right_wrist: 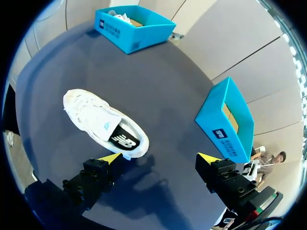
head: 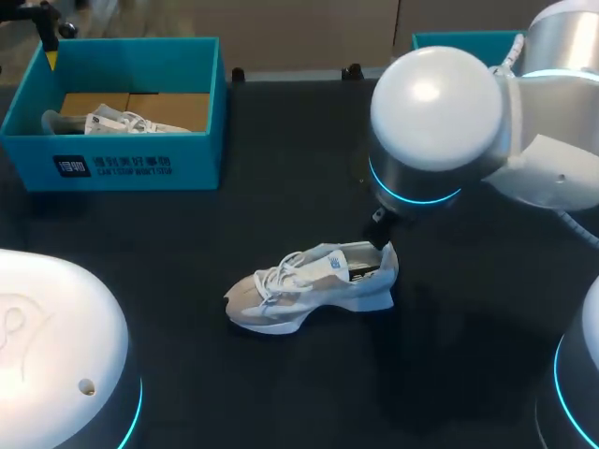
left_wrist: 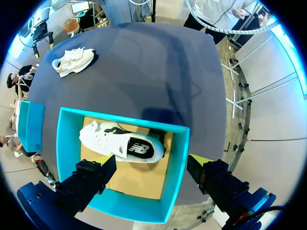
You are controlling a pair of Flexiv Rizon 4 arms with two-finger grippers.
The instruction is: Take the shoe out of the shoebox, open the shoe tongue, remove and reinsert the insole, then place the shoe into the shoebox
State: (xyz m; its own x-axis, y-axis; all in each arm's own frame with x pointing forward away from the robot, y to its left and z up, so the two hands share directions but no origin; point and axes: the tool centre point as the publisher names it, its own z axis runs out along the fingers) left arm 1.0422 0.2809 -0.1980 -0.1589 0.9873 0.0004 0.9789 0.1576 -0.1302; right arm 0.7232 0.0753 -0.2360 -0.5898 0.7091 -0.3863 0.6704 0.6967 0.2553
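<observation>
One white shoe [head: 314, 285] stands on its sole mid-table, its black insole [right_wrist: 125, 140] showing in the opening. My right gripper [right_wrist: 159, 158] hangs open above the table by that shoe's [right_wrist: 103, 122] heel, one yellow fingertip [right_wrist: 110, 158] close to it, nothing between the fingers. My right arm [head: 435, 126] covers most of this gripper in the head view. The teal shoebox [head: 140, 168] stands at the back left with a second white shoe [left_wrist: 122, 143] lying in it. My left gripper [left_wrist: 153, 160] is open above this shoebox [left_wrist: 180, 158], empty.
A second teal box [right_wrist: 228, 120] stands at the table's back right corner, also seen in the head view [head: 459, 42]. My left arm's base [head: 56, 355] fills the near left corner. Dark table surface lies between the shoe and the shoebox.
</observation>
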